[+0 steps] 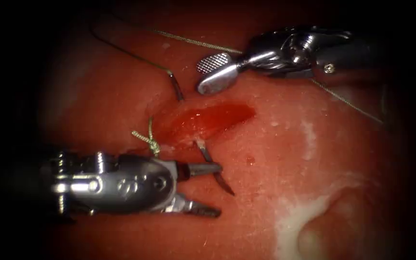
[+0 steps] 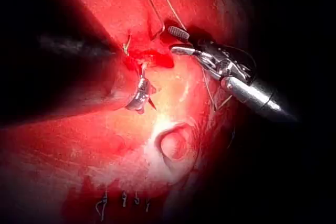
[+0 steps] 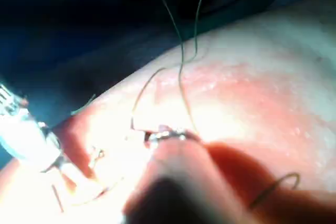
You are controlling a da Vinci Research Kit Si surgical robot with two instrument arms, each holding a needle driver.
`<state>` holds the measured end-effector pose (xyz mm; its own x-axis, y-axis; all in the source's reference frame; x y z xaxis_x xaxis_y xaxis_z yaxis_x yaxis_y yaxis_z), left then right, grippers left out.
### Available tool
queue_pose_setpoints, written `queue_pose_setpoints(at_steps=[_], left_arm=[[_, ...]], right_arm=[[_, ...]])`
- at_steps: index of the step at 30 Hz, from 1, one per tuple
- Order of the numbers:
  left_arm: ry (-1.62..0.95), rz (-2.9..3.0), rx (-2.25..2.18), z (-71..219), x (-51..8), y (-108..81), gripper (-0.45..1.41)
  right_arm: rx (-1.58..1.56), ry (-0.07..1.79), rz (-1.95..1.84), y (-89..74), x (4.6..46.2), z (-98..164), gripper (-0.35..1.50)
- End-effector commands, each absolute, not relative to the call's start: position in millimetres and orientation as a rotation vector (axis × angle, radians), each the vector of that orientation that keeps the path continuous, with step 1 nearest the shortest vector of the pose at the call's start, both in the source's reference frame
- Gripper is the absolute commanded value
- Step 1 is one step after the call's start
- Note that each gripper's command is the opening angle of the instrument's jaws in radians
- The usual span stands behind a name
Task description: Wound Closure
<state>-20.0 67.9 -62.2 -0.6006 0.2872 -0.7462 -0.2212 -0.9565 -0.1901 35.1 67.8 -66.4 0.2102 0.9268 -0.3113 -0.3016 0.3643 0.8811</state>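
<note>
Nearby, a knotted stitch (image 1: 151, 141) sits by the cut (image 1: 208, 120); the needle (image 1: 213, 166) passes through the tissue (image 1: 285, 159), its tip between the left gripper (image 1: 217, 188)'s wide, empty jaws; the right gripper (image 1: 208, 74), also wide, holds nothing, thread (image 1: 198, 43) behind.

Endoscope view: dim, with light pooled at the centre and dark vignetting round every edge. Glare: bright highlights on the metal of the right tool (image 1: 205, 76) and left tool (image 1: 217, 189); wet sheen on the red fluid (image 1: 208, 118). Left wrist view: tissue (image 2: 184, 93) strongly lit, own shaft a dark shadow. Right wrist view: heavy glare on the tissue.
</note>
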Motion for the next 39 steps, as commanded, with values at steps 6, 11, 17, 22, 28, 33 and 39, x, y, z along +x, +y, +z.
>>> queue_pose_setpoints(at_steps=[6, 11, 17, 22, 28, 33, 39], left_arm=[[0.018, 2.608, -1.144, -61.1, -19.3, 68.2, 0.69], [0.100, 2.611, -1.080, -59.2, -19.1, 68.3, 0.69], [0.159, 2.648, -1.070, -58.4, -20.4, 67.7, 0.71], [0.235, 2.607, -1.115, -58.5, -21.2, 67.9, 0.72], [0.216, 2.614, -1.186, -58.4, -20.8, 67.9, 0.18], [0.127, 2.458, -1.239, -58.5, -21.1, 67.5, -0.28], [-0.156, 2.131, -1.338, -60.4, -20.3, 68.1, -0.35]], right_arm=[[0.785, 0.995, 0.995, 67.6, 35.6, -66.1, 1.23], [0.785, 0.996, 0.988, 67.3, 36.5, -66.0, 1.23], [0.785, 0.996, 0.984, 67.0, 36.6, -65.7, 1.21], [0.780, 0.997, 0.982, 66.7, 36.7, -65.3, 1.21], [0.780, 0.997, 0.982, 66.8, 36.6, -65.3, 1.21], [0.782, 0.997, 0.981, 66.7, 36.4, -65.4, 1.21], [0.803, 1.022, 0.969, 66.8, 35.0, -67.1, 1.20]])
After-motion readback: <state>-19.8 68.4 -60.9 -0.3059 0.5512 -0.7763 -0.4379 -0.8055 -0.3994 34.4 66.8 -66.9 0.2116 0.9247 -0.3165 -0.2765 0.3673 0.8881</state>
